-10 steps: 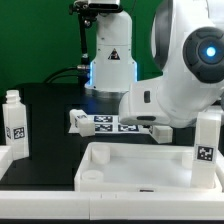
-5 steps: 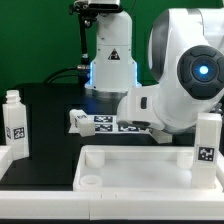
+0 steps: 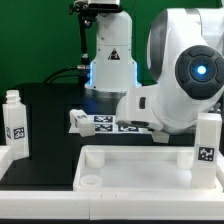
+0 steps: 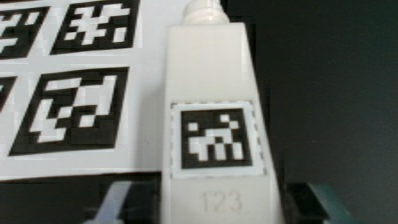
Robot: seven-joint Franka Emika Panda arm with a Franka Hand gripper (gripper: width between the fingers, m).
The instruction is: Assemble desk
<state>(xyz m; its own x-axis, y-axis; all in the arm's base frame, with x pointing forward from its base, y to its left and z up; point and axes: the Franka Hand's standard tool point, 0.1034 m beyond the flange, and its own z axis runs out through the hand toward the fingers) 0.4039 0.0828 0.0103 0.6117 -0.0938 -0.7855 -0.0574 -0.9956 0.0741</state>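
Wrist view: the end effector (image 4: 217, 205) straddles one desk leg (image 4: 214, 120), which lies on the dark bench (image 4: 329, 90) just beside the marker board (image 4: 71, 90). Its fingers flank the leg closely, but whether they clamp it cannot be determined. In the exterior view, the desk top (image 3: 130, 152) rests at the front with a leg in its right corner socket, and one further leg stands loose. Judged from this, assembly has barely begun and the other visible legs are still to be fitted.

The black bench (image 3: 50, 105) carries the white desk top (image 3: 130, 156) nearest the camera. The marker board (image 3: 100, 122) lies flat behind it. One tagged leg (image 3: 14, 125) stands upright at the exterior view's left, another leg (image 3: 207, 140) at its right.
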